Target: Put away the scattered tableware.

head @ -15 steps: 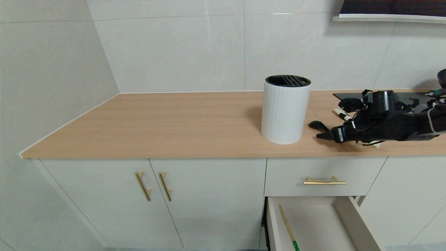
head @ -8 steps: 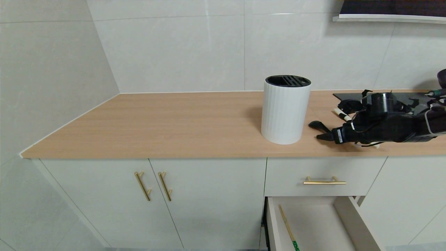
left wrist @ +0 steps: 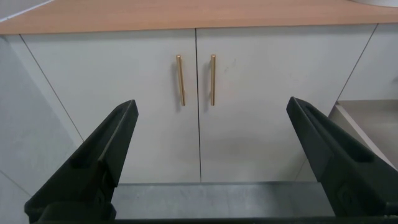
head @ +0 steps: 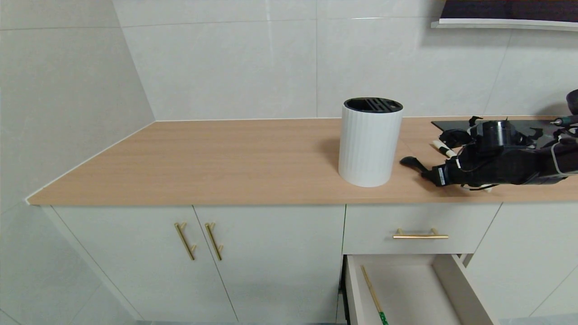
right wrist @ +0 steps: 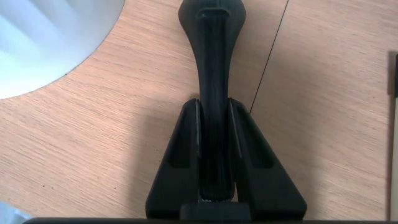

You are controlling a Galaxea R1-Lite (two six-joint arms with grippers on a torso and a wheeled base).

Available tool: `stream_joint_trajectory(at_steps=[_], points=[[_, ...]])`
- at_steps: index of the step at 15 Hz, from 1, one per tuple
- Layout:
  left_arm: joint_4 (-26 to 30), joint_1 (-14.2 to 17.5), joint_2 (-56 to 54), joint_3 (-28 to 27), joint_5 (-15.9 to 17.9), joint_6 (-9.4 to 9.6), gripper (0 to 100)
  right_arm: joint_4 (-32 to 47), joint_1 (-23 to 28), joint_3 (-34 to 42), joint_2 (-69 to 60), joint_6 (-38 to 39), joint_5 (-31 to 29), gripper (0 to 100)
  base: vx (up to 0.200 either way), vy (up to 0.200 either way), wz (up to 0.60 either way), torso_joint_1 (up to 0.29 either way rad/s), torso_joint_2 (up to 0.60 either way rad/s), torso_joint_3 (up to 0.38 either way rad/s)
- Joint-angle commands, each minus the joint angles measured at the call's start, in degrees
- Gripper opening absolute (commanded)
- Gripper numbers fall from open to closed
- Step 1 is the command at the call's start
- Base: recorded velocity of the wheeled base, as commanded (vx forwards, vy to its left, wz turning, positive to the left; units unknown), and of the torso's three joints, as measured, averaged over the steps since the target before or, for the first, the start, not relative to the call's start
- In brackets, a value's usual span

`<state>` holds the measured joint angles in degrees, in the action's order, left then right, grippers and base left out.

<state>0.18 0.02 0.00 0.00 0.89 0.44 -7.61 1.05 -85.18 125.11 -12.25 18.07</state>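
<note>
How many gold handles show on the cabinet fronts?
3. Left door handle and right door handle, vertical, side by side; drawer handle, horizontal, on the closed drawer. The open drawer has its front cut off, so another may be hidden.

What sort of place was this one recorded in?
Most likely a home kitchen: a wood-look countertop over white cabinets with an open drawer, a slotted white utensil holder on top, and a black cooktop at the right.
</note>
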Motion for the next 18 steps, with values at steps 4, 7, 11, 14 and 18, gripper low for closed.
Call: stream_joint_trajectory(at_steps=[4, 7, 11, 14, 18], points=[[0.0, 0.1, 0.0, 0.0, 0.0, 0.0, 100, -0.5, 0.0, 0.3, -2.0, 1.2, -0.3, 0, 0.0, 0.0, 0.0, 0.0, 0.0, 0.0], [0.0, 0.0, 0.0, 0.0, 0.0, 0.0, 100, -0.5, -0.9, 5.6, -11.8, 9.5, -0.3, 0, 0.0, 0.0, 0.0, 0.0, 0.0, 0.0], [0.0, 0.1, 0.0, 0.0, 0.0, 0.0, 100, -0.2, -1.8, 19.4, -26.1, 11.6, -3.0, 0, 0.0, 0.0, 0.0, 0.0, 0.0, 0.0], [0.0, 0.1, 0.0, 0.0, 0.0, -0.09, 100, -0.6, -1.8, 28.0, -33.0, 11.6, -2.5, 0, 0.0, 0.0, 0.0, 0.0, 0.0, 0.0], [0.0, 0.1, 0.0, 0.0, 0.0, 0.0, 100, -0.6, -6.4, 44.3, -44.8, 10.3, -2.5, 0, 0.0, 0.0, 0.0, 0.0, 0.0, 0.0]])
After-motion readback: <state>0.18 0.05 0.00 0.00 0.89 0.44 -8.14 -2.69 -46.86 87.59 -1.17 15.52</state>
